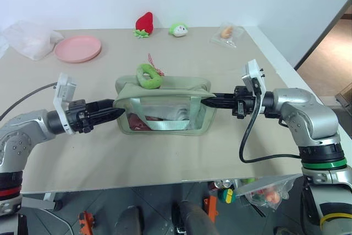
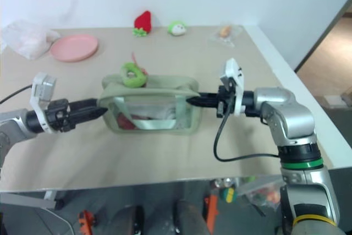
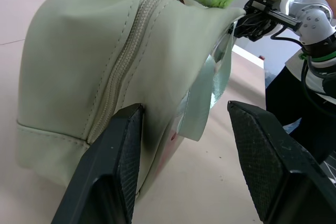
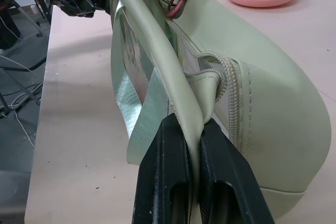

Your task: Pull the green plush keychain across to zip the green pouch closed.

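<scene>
Left eye view: sitting at frame centre on the beige table (image 1: 181, 53), the green pouch (image 1: 165, 108), with the green plush keychain (image 1: 148, 75) lying on its top toward the upper left end. Reaching in level from the right, the right gripper (image 1: 210, 102), its black fingers pinching shut on the pouch's right end; in the right wrist view, squeezing what is probably the seam fold or strap end beside the zipper (image 4: 231, 85). Pointing in from the left, the left gripper (image 1: 113, 113), fingers standing apart at the pouch's left end; in the left wrist view, one finger (image 3: 118, 166) seemingly brushing the fabric, the other clear of it. Lying along the upper edge: pink plate (image 1: 77, 48), red strawberry plush (image 1: 144, 23), green-and-white plush (image 1: 178, 29), small clear bag (image 1: 226, 33).
</scene>
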### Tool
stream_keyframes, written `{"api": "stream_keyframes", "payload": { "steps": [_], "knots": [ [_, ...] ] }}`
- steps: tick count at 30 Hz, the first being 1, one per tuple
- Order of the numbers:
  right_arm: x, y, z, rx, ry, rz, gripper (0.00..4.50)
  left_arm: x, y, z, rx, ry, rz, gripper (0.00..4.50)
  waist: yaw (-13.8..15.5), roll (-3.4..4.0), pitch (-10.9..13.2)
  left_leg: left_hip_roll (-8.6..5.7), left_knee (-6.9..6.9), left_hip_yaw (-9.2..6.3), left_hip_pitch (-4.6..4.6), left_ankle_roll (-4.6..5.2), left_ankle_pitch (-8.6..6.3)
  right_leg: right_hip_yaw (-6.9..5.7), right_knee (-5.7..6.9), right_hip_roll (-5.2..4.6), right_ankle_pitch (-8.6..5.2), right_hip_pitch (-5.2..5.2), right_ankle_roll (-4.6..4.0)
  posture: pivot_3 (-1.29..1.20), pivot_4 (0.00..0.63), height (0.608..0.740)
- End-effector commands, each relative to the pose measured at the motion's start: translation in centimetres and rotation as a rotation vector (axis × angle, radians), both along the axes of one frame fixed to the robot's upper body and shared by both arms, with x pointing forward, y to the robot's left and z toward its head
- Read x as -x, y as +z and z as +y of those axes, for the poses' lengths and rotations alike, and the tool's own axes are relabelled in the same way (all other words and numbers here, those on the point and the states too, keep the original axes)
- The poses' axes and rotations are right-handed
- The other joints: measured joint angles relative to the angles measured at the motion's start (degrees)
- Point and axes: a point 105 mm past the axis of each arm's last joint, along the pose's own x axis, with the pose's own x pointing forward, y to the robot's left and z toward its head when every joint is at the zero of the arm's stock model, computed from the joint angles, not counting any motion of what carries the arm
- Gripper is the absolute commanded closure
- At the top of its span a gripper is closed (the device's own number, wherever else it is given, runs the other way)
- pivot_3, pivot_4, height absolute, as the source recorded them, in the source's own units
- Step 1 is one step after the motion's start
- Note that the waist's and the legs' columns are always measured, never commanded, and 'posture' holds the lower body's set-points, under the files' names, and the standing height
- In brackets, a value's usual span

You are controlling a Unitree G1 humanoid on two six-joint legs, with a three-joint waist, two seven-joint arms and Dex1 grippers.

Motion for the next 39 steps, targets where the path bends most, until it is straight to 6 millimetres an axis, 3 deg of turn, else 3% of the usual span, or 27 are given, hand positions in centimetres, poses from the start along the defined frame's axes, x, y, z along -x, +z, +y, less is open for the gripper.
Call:
{"api": "stream_keyframes", "payload": {
  "steps": [1,6,12,17,22,24,25,39],
  "knots": [
    [0.8,1.7,-0.2,-0.013,0.009,-0.064,4.50,0.2,2.4,-0.5,0.086,-0.060,-0.061,2.66,0.05,0.00,0.00,-0.01,0.00,0.00,0.00,0.00,0.00,-0.01,0.00,-0.01,0.00,0.00,0.00,0.00,0.150,0.740],
    [0.7,1.6,-0.3,-0.011,0.001,-0.062,4.50,-0.2,2.1,-0.6,0.045,-0.029,-0.087,4.32,-0.07,0.00,0.00,-0.01,0.03,-0.01,-0.03,0.01,-0.01,0.01,-0.01,0.00,0.00,-0.01,0.01,0.00,0.150,0.740],
    [0.3,1.6,-0.5,-0.022,-0.029,-0.053,4.50,-0.4,1.5,-0.8,0.016,-0.012,-0.100,4.44,0.03,0.00,0.00,-0.01,0.03,0.00,-0.03,0.01,-0.01,-0.03,-0.01,0.01,0.00,0.01,0.01,0.00,0.150,0.740],
    [0.3,2.7,-0.9,-0.059,-0.039,-0.054,2.83,-0.4,1.7,-1.0,0.015,-0.014,-0.111,4.50,0.04,0.00,0.00,-0.03,0.04,0.00,-0.03,0.01,0.00,-0.01,-0.01,-0.07,0.00,0.01,0.02,0.00,0.150,0.740],
    [0.4,8.7,-2.8,-0.235,-0.070,-0.167,1.12,-0.4,1.7,-1.2,0.012,-0.021,-0.123,4.50,0.02,0.04,0.03,-0.06,0.05,0.00,-0.05,0.01,0.00,0.01,-0.01,-0.13,0.01,0.01,0.04,0.00,0.150,0.740],
    [0.5,9.7,-2.6,-0.261,-0.050,-0.180,0.46,-0.4,1.7,-1.2,0.011,-0.026,-0.124,4.50,0.02,0.02,0.02,-0.10,0.05,0.00,-0.03,0.01,0.00,0.03,-0.02,-0.12,0.02,0.02,0.06,0.00,0.150,0.740],
    [0.4,10.2,-2.1,-0.268,-0.026,-0.183,0.11,-0.4,1.7,-1.3,0.010,-0.028,-0.124,4.50,0.02,0.01,0.01,-0.09,0.04,0.00,-0.03,0.01,0.00,0.01,-0.03,-0.10,0.02,0.03,0.06,0.00,0.150,0.740],
    [-4.3,9.3,8.5,-0.075,0.211,-0.160,0.11,-0.5,1.6,-2.3,0.018,-0.064,-0.145,4.50,0.06,0.02,0.01,0.03,0.04,0.03,-0.17,0.04,-0.01,-0.05,-0.03,0.02,0.01,-0.07,0.02,0.00,0.150,0.740]
  ]
}}
